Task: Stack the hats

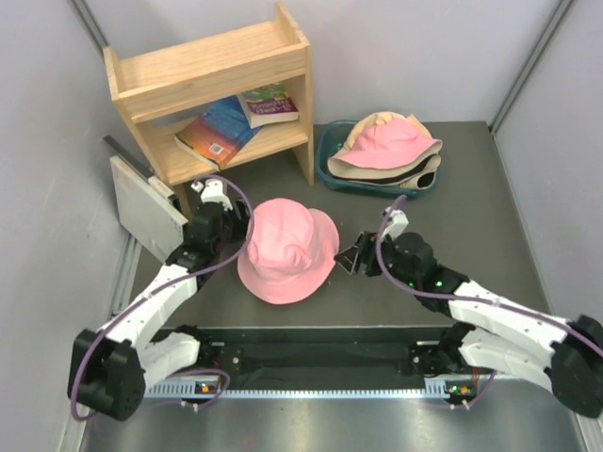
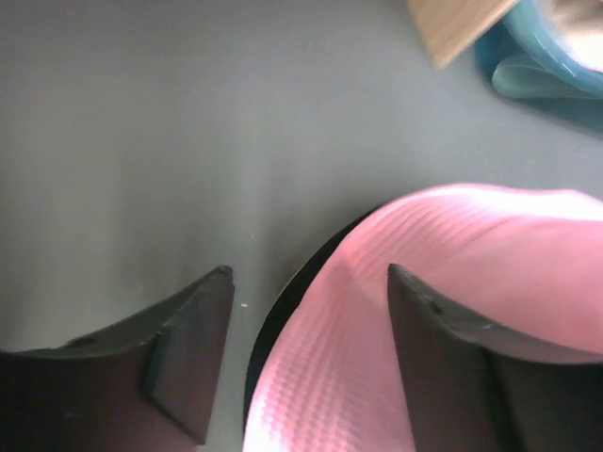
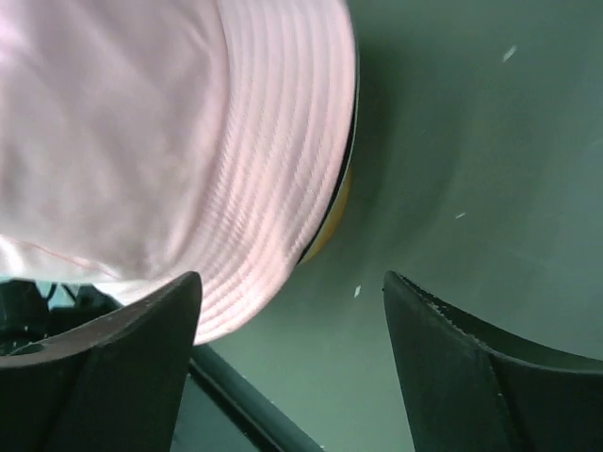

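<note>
A pink bucket hat (image 1: pixel 287 250) lies in the middle of the table, with a dark brim edge showing under it in the left wrist view (image 2: pixel 443 311). In the right wrist view (image 3: pixel 188 151) a tan edge also shows beneath it. My left gripper (image 1: pixel 236 226) is open at the hat's left brim, the brim free of its fingers (image 2: pixel 193 348). My right gripper (image 1: pixel 350 259) is open just right of the hat, apart from it. More hats, pink on top (image 1: pixel 391 141) over beige and black ones, sit piled in the teal tub (image 1: pixel 332 169).
A wooden shelf (image 1: pixel 212 85) with books (image 1: pixel 226 127) stands at the back left. A grey flat panel (image 1: pixel 141 207) leans at the left wall. Walls close in both sides. A black rail (image 1: pixel 320 353) runs along the near edge.
</note>
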{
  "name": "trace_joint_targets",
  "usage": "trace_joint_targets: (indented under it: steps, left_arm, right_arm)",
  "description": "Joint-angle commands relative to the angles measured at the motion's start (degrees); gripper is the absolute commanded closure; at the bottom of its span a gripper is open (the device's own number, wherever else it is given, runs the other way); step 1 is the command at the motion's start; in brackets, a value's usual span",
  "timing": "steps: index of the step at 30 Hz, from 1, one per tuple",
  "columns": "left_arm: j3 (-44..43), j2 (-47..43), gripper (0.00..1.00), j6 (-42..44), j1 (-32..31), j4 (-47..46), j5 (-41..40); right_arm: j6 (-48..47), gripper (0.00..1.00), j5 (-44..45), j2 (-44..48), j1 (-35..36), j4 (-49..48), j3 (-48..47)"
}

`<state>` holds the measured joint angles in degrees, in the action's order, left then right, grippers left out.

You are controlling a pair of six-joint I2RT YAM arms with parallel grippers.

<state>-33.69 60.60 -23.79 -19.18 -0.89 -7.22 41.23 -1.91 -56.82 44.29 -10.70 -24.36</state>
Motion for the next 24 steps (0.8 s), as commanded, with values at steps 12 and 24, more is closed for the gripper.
trace_joint_targets:
  steps: [12, 24]
  left_arm:
    - [-18.94, -13.75, 0.01, 2.87, 0.02, 28.64, -7.28]
    - [-22.56, -12.87, 0.01, 13.6, 0.02, 27.52, -6.74]
  right_arm:
    - [-19.43, 0.04, 15.79, 12.88, -10.71, 25.11, -22.91]
    - [-23.75, 0.02, 8.97, -8.73, -23.54, 20.82, -39.7]
